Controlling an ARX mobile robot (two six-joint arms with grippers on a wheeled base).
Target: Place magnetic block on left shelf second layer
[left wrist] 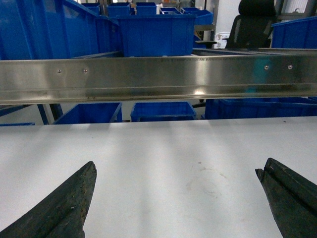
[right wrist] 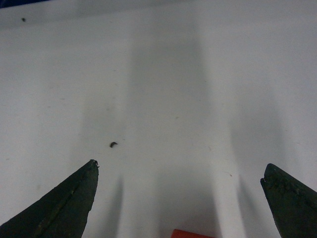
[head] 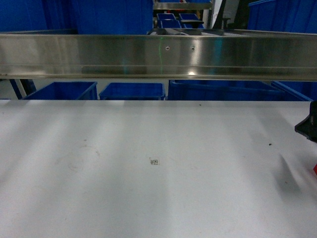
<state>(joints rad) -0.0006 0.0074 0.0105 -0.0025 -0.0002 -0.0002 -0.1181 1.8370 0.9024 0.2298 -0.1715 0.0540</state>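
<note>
Only the top edge of the red magnetic block (right wrist: 193, 233) shows, at the bottom of the right wrist view. It lies on the white tabletop (right wrist: 163, 89), low between the two dark fingers of my right gripper (right wrist: 181, 166), which is open and not touching it. In the head view a red sliver of the magnetic block (head: 315, 169) peeks in at the right edge, below the dark right gripper (head: 308, 127). My left gripper (left wrist: 177, 166) is open over bare tabletop, with nothing between its fingers. The left shelf second layer is out of view.
A long stainless-steel rail (head: 158, 54) runs across the far side of the white tabletop (head: 148, 148). Several blue bins (head: 131, 90) stand behind and below it. A black office chair (left wrist: 255, 22) is at the far right. A small dark speck (right wrist: 113, 144) lies on the table.
</note>
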